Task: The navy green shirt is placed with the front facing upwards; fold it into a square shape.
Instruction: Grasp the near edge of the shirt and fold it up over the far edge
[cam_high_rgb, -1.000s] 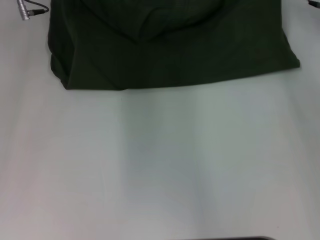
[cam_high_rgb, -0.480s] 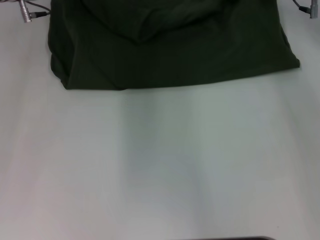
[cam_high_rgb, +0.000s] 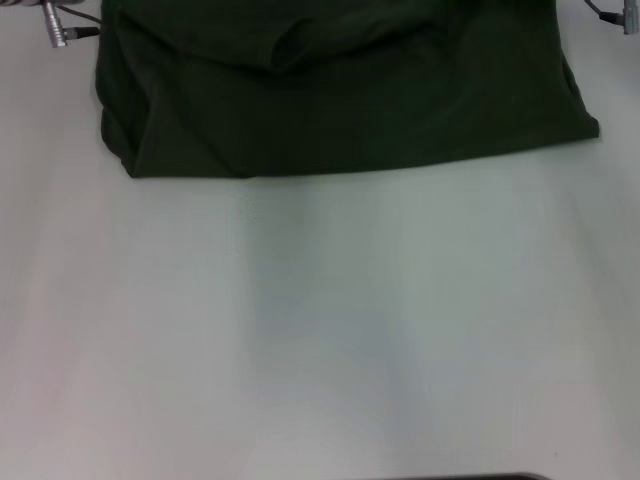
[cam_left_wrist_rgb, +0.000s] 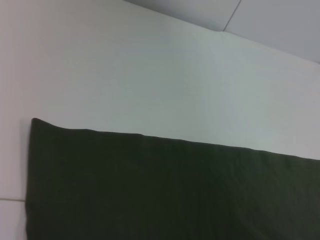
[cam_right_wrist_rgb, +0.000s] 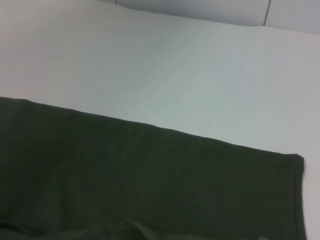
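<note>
The navy green shirt (cam_high_rgb: 340, 95) lies across the far part of the white table (cam_high_rgb: 330, 330), a dark olive cloth with a straight near hem and a loose fold near its upper middle. Its hem edge also shows in the left wrist view as the shirt (cam_left_wrist_rgb: 165, 190) and in the right wrist view as the shirt (cam_right_wrist_rgb: 140, 185), with one corner at each side. No lettering shows. Only a metal cable connector of the left arm (cam_high_rgb: 55, 30) and one of the right arm (cam_high_rgb: 620, 15) peek in at the far corners of the shirt. Neither gripper's fingers show in any view.
The white table spreads out in front of the shirt's near hem. A dark strip (cam_high_rgb: 480, 477) sits at the table's near edge. Pale wall panels (cam_left_wrist_rgb: 260, 20) show beyond the table in the wrist views.
The loose fold at the shirt's upper middle has drawn farther away and flattened. Both arm connectors have shifted slightly at the far corners; the right one now shows more.
</note>
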